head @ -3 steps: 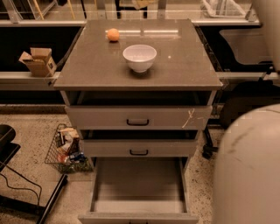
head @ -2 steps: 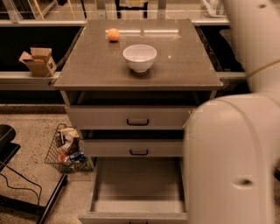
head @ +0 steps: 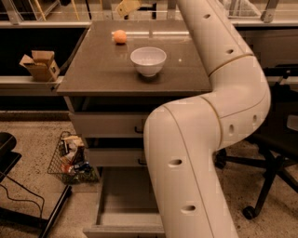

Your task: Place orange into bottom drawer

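Camera view | gripper (head: 128, 7) at 12 o'clock of orange (head: 120, 36), apparently staged for pickup; its opening could not be told | bottom drawer (head: 125, 193) stood open to receive.

One orange (head: 120, 36), one bowl (head: 148, 60), three drawers (head: 125, 199), one gripper (head: 127, 7) (top edge)

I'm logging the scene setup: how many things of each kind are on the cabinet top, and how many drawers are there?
Orange: 1
White bowl: 1
Drawers: 3 (top drawer, middle drawer, bottom drawer pulled open)
Total: 5
The claw is at the picture's top edge, just beyond the orange.
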